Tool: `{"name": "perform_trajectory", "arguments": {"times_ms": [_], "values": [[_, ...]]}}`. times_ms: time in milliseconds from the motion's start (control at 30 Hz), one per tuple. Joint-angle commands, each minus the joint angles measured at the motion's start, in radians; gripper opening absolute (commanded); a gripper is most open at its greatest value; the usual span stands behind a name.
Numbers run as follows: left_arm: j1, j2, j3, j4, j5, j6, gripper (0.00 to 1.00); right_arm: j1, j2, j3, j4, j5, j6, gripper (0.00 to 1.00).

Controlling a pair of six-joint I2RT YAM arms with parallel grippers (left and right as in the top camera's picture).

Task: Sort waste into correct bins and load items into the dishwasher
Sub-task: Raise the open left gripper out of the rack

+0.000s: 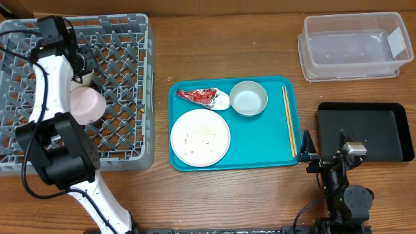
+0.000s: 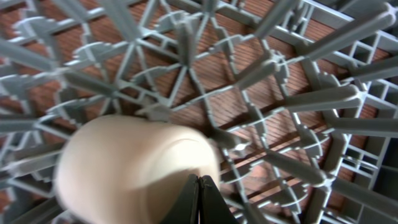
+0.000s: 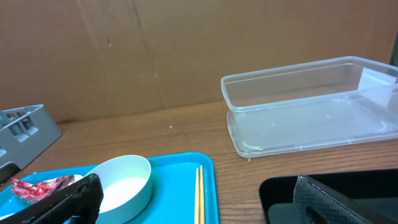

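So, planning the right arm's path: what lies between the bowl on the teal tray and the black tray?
Chopsticks by the teal tray's right edge, then bare tabletop, seen in the overhead view.

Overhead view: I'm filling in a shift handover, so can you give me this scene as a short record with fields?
Dish rack: holds pinkish-white bowl
Left gripper: shut, over the rack beside that bowl
Right gripper: open, empty, at black tray
Teal tray: white plate with grains, red wrapper, round bowl, chopsticks
Clear tub: empty
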Motion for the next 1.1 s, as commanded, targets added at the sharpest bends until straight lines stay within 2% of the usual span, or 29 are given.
{"name": "perform_trajectory", "arguments": {"times_ms": [0, 200, 767, 933, 1067], "values": [[0.020, 0.021, -0.007, -0.014, -0.032, 0.019, 0.04, 0.003, -0.009, -0.010, 0.006, 0.010, 0.004, 1.00], [0.061, -0.009, -0.006, -0.026, -0.033, 0.014, 0.04, 0.003, -0.009, -0.010, 0.006, 0.010, 0.004, 1.00], [0.241, -0.103, -0.006, -0.126, 0.000, -0.126, 0.04, 0.003, -0.009, -0.010, 0.006, 0.010, 0.004, 1.00], [0.244, -0.160, -0.006, -0.118, 0.140, -0.132, 0.04, 0.003, -0.009, -0.010, 0.005, 0.010, 0.004, 1.00], [0.244, -0.237, -0.006, -0.112, 0.397, -0.137, 0.04, 0.003, -0.009, -0.010, 0.005, 0.010, 0.004, 1.00]]}}
